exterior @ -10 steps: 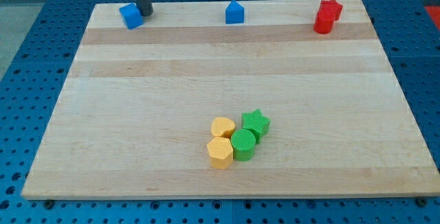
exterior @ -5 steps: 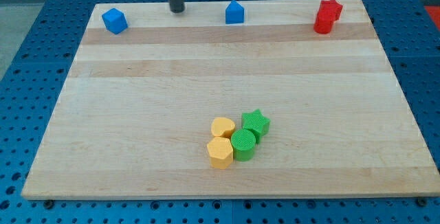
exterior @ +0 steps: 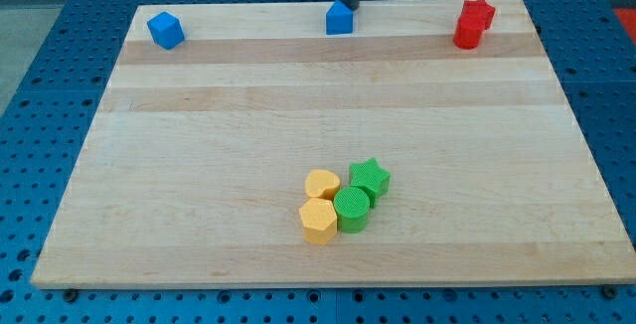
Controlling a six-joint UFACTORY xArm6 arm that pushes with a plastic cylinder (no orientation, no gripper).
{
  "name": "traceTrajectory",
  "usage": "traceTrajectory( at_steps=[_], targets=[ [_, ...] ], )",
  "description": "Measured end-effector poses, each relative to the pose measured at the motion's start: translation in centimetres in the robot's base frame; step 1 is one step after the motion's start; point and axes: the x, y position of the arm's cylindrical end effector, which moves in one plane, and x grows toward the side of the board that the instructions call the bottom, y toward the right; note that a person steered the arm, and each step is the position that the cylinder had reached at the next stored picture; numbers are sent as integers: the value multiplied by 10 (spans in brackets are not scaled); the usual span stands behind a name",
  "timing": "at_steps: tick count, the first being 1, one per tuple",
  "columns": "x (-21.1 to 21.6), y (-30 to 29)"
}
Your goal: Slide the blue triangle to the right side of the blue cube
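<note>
The blue triangle [exterior: 339, 18], a small solid block with a peaked, house-like top, stands near the middle of the worktop's [exterior: 199, 165] far edge at the view's top, its front face evenly lit and its colour a clean mid-blue. My tip [exterior: 350, 7] comes down just behind it and slightly toward the view's right, right against the block or very nearly so; the angle does not settle whether the two touch. The dark rod carries no hand, so there is nothing to be wide, narrow or holding. The blue cube [exterior: 165, 30] sits well apart at the view's top left corner, turned a little so that one corner faces the camera. At the view's top right, a red block [exterior: 473, 22] of uneven, perhaps star-like outline stands with a red cylinder right in front of it, touching or nearly so. Near the view's bottom centre four blocks huddle together, touching: a yellow heart-like block [exterior: 321, 184], a yellow hexagon [exterior: 318, 221], a green cylinder [exterior: 351, 209] and a green star [exterior: 370, 178]. The worktop is pale wood in lengthwise planks, resting on a blue perforated base [exterior: 40, 85] that frames it on every side.
</note>
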Motion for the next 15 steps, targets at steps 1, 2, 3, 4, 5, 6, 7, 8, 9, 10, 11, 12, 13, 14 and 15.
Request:
traceTrajectory(
  at_steps=[1,2,3,4,5,6,7,8,9,10,11,12,13,14,15],
  targets=[
    [19,0],
    [39,-1],
    [56,-2],
    [70,-3],
    [67,-3],
    [50,-6],
    [42,-26],
    [43,-52],
    [55,-62],
    [72,-62],
    [85,-71],
    [86,-91],
    [92,-115],
    [112,-133],
    [123,-153]
  ],
)
